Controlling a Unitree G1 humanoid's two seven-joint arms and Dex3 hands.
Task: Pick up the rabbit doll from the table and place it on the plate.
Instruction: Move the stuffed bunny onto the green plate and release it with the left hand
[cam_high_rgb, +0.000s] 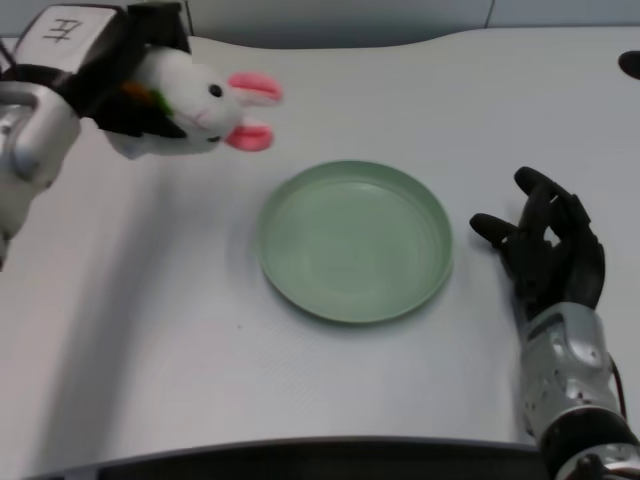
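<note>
On the white bench (150, 330), the round pale-green plastic plate (355, 240) sits bare near the centre. Far left, the black left robot hand (125, 85) grasps the white plush rabbit doll with pink ears (195, 105), lifted. The carry is under way; next it must travel right and nearer, above the plate.

We see a white table (150, 330) filling nearly the whole head view, its surface matte and evenly lit, with only soft shadows. Its far edge curves across the top, and behind it we make out a pale grey wall or panel (350, 15) with thin vertical seams. Along the bottom runs the table's dark near edge (300, 458).
</note>
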